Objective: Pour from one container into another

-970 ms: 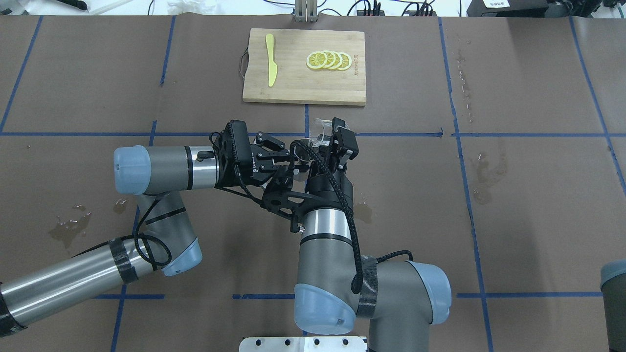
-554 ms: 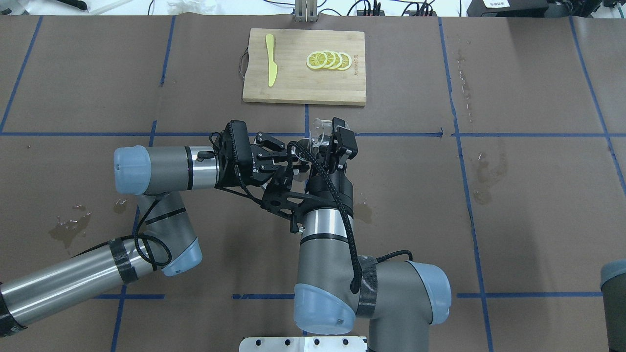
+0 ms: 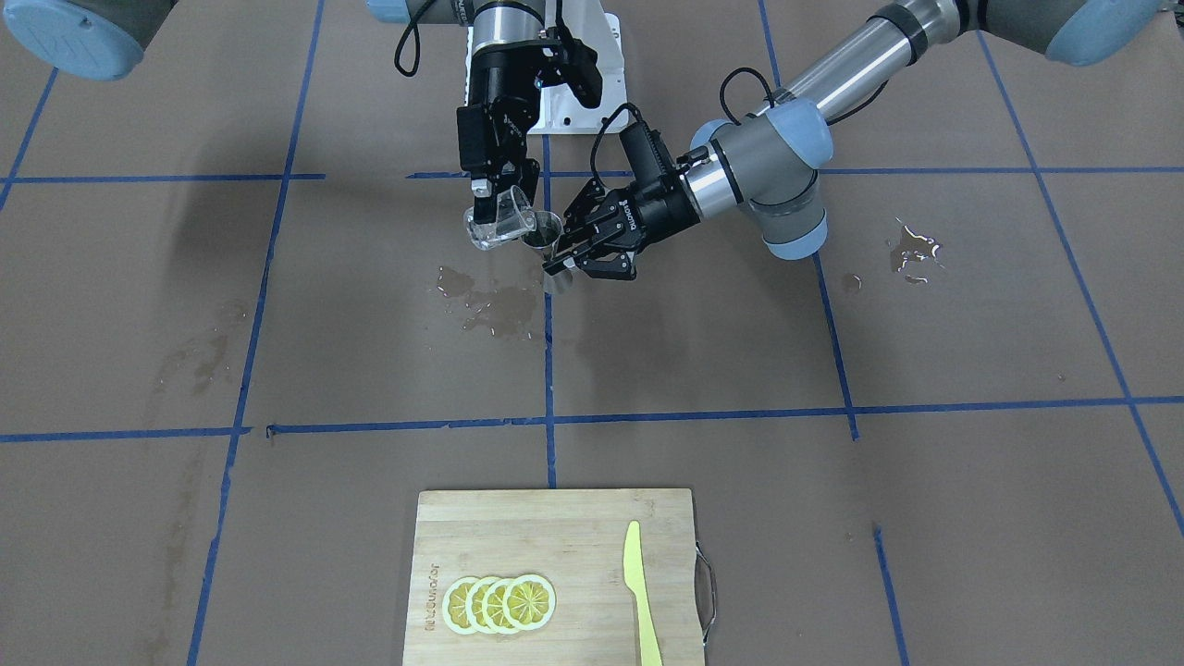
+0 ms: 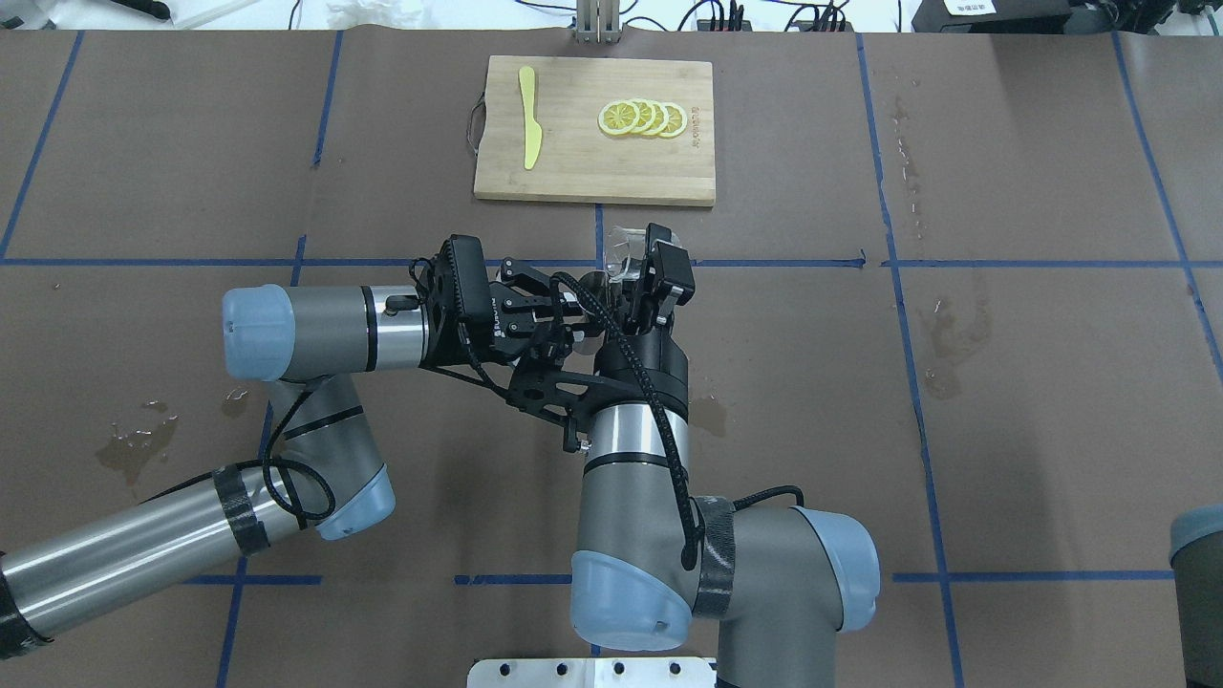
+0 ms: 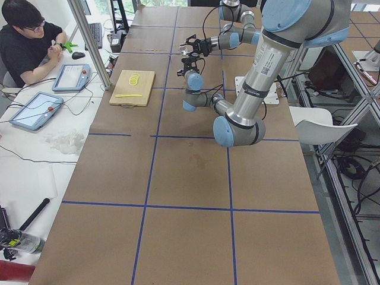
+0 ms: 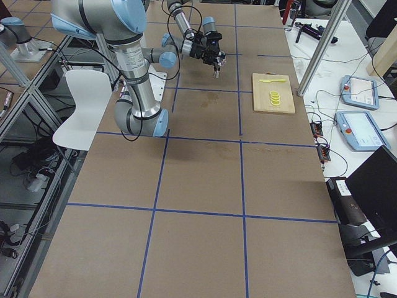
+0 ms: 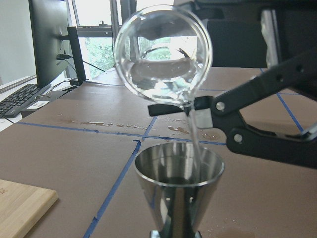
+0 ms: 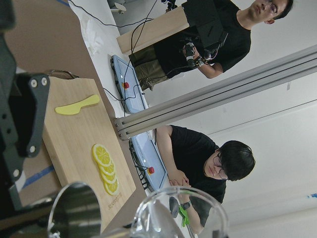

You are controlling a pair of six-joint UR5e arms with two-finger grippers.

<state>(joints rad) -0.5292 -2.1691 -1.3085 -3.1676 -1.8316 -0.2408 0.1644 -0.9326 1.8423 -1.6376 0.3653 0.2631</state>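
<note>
Front: right gripper point(image 3: 500, 196) clamped on tilted glass cup point(image 3: 498, 227), lip over steel jigger point(image 3: 544, 242). Left gripper point(image 3: 564, 264) clamped on the jigger waist, above worktop point(image 3: 832, 351).
Left wrist: stream point(image 7: 194, 134) lands inside.
Glass probably fragile, wet and slick, so grip the wall.

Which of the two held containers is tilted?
The clear glass cup in the right gripper, pouring a stream; the steel jigger in the left gripper is upright.

The table point(image 4: 1003, 143) is covered in brown paper, squared off with blue tape point(image 4: 898, 334); a wooden cutting board point(image 4: 583, 162) lies flat on its far side from the robot; wet patches point(image 3: 490, 305) darken the paper near the middle.
</note>
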